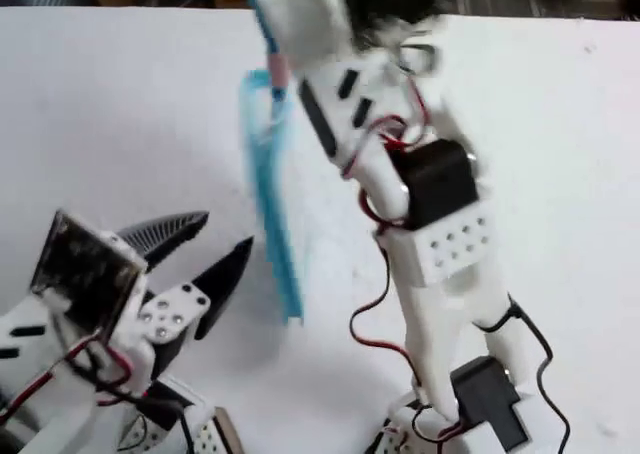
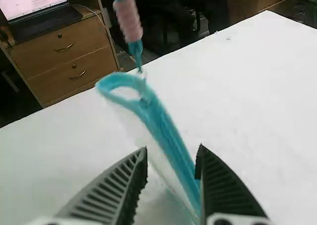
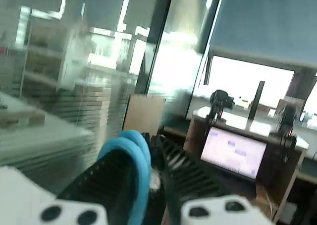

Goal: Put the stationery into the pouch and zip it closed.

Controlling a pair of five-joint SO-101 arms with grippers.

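The pouch point(image 1: 270, 204), pale with a bright blue zip edge, hangs by its strap over the white table point(image 1: 120, 104); its far end gapes in a loop point(image 2: 121, 84). Just above that loop hangs the blue strap with a pink sleeve point(image 2: 128, 17), the same strap point(image 1: 272, 59) showing in the high view. My right gripper point(image 3: 154, 153) is held high and is shut on the blue strap point(image 3: 132, 153). My left gripper point(image 2: 172, 149) is open low by the pouch's near end, and the zip edge point(image 2: 168, 140) is just beyond its fingertips. That left gripper point(image 1: 228, 229) sits just left of the pouch.
The right arm point(image 1: 430, 234) stretches across the table's middle with red and black cables point(image 1: 370, 334) trailing near its base. Beyond the far table edge stand a wooden drawer unit point(image 2: 64, 56) and a laptop point(image 2: 34, 2).
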